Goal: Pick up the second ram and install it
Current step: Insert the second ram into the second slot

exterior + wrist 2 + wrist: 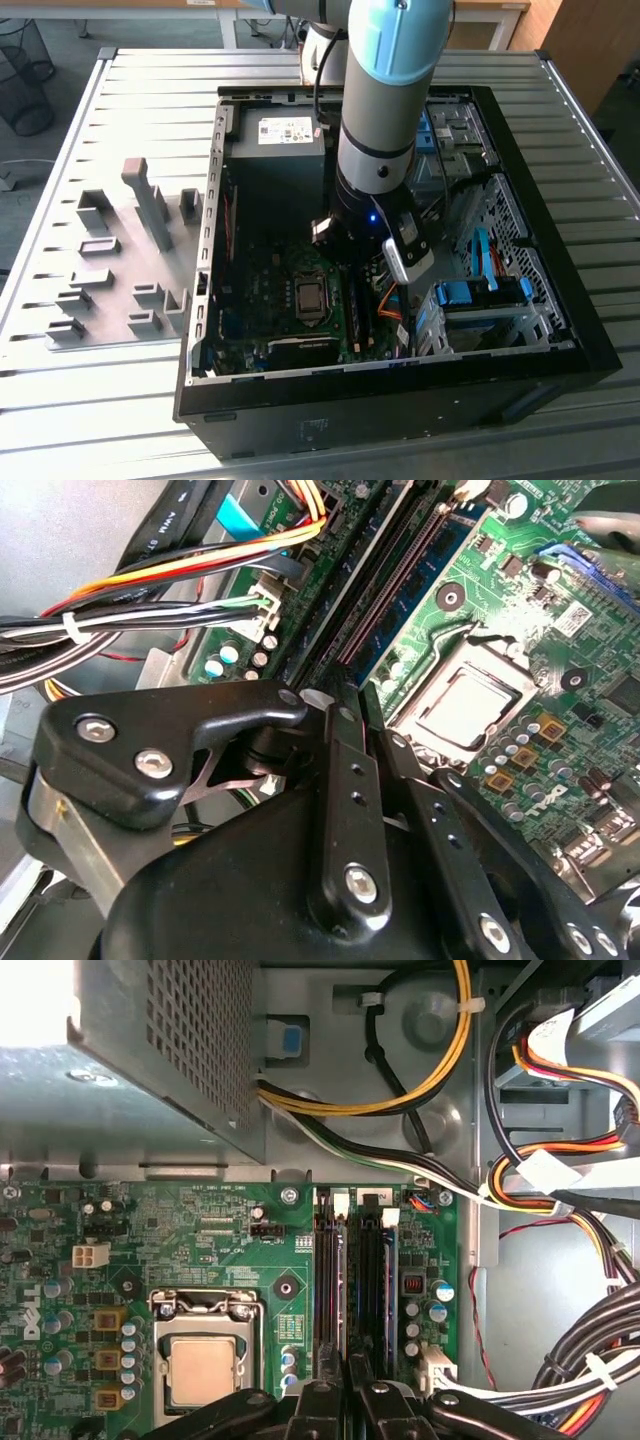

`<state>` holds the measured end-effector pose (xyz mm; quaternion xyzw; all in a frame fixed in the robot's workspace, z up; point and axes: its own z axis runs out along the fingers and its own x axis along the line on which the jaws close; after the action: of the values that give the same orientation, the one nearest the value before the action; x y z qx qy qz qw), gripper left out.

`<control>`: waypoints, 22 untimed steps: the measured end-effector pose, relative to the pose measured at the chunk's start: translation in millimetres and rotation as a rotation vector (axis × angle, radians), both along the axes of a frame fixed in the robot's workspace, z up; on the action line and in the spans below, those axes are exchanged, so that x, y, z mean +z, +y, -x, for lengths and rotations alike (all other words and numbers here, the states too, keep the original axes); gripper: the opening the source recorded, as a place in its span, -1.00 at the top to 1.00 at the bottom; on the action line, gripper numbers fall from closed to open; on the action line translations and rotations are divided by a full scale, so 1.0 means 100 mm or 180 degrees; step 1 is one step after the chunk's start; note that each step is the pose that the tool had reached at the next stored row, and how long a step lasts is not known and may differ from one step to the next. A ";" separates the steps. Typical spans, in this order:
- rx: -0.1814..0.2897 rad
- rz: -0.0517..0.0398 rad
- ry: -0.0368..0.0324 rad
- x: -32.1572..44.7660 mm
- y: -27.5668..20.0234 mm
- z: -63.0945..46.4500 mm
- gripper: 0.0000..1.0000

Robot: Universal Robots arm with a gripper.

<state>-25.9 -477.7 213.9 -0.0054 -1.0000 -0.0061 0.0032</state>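
Observation:
My gripper (355,705) is deep inside the open computer case (590,350), over the middle of the memory slots (372,1280). Its two black fingers (315,1400) are drawn close together. The second ram (352,315) is a thin blue-green stick standing on edge in line with a slot. It runs out from under the gripper. In the first wrist view its narrow top edge (341,1290) leads straight into the gap between the fingers. The slot latches (340,1202) lie at the far end, by the power supply.
The power supply (280,150) stands close beyond the slots. The processor socket (205,1365) lies beside them, and cable bundles (560,1190) hang on the other side. Blue drive clips (480,292) sit at the exterior view's right. Grey holder blocks (150,205) stand on the table outside the case.

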 end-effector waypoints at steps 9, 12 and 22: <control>0.0000 -0.0011 0.0000 -0.036 0.000 0.00 0.73; 0.0000 -0.0012 0.0000 -0.038 0.000 0.00 0.73; 0.0000 -0.0011 0.0000 -0.038 0.000 0.00 0.58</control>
<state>-25.9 -477.7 210.1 -0.0054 -0.9999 -0.0078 0.0033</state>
